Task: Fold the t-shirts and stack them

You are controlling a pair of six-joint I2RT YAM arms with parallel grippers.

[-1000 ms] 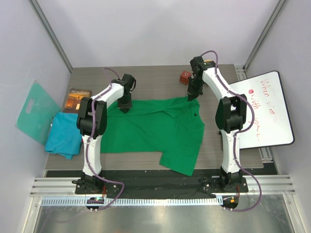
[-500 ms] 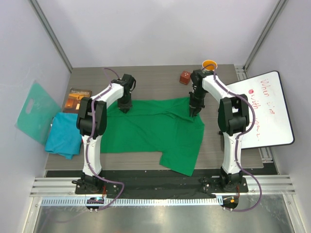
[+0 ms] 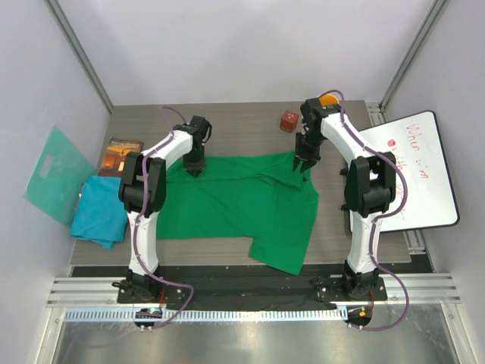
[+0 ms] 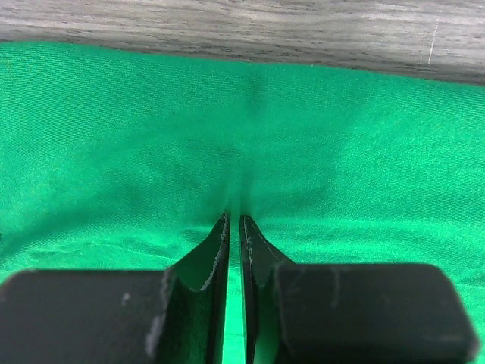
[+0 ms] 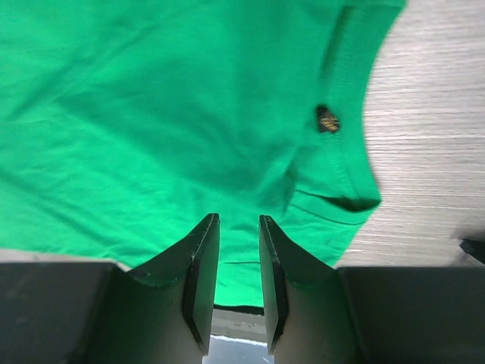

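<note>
The bright green t-shirt (image 3: 242, 201) lies spread over the middle of the table, one part hanging toward the near edge. My left gripper (image 3: 195, 168) sits at its far left edge, shut on a small pinched ridge of the green cloth (image 4: 341, 152). My right gripper (image 3: 303, 162) hovers over the shirt's far right corner, open, with nothing between its fingers (image 5: 203, 258); the green cloth (image 5: 151, 114) lies flat below it. The teal-blue t-shirt (image 3: 100, 212) is folded at the table's left edge.
A stiff teal board (image 3: 51, 174) leans at the left wall beside a dark book (image 3: 121, 155). A small red-brown object (image 3: 289, 120) and an orange cup (image 3: 328, 98) stand at the back right. A whiteboard (image 3: 413, 171) lies on the right.
My right gripper has opened and let go of the green shirt's far right corner, which now lies flat. The left gripper has kept its pinch and place.
</note>
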